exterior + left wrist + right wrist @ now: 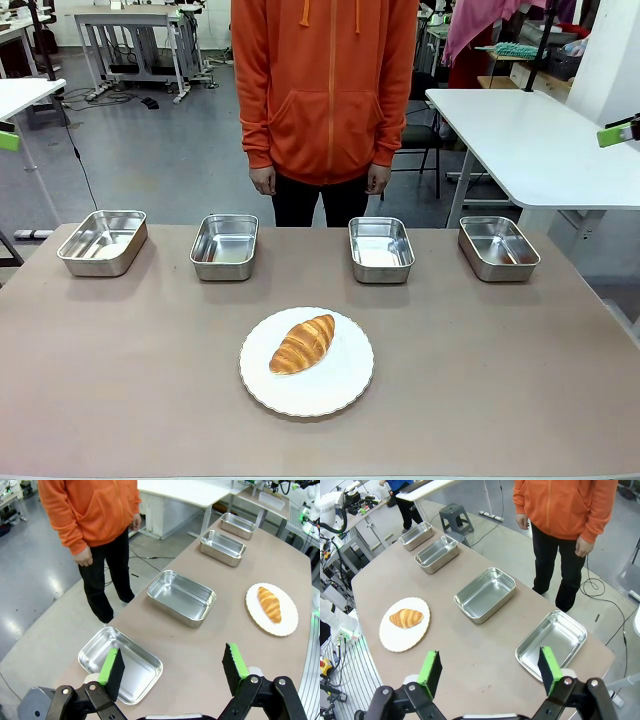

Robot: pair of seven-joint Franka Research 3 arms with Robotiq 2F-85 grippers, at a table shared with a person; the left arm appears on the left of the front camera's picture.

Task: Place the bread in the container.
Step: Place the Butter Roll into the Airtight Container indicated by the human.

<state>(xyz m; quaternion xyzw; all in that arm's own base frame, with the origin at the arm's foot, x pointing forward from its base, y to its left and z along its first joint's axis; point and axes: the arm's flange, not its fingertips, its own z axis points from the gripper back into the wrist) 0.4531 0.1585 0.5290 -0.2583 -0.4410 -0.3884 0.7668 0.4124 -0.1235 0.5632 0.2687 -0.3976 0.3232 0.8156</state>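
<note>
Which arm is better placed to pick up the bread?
Left, marginally: the bread lies slightly left of centre on the table. The left pincer and right pincer both hang open, empty.

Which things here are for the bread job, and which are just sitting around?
For the job:
bread
one container, can't tell which: left pan, mid-left pan, mid-right pan, right pan

Just sitting there:
white plate under the bread
the three spare pans
side table
stool
</note>
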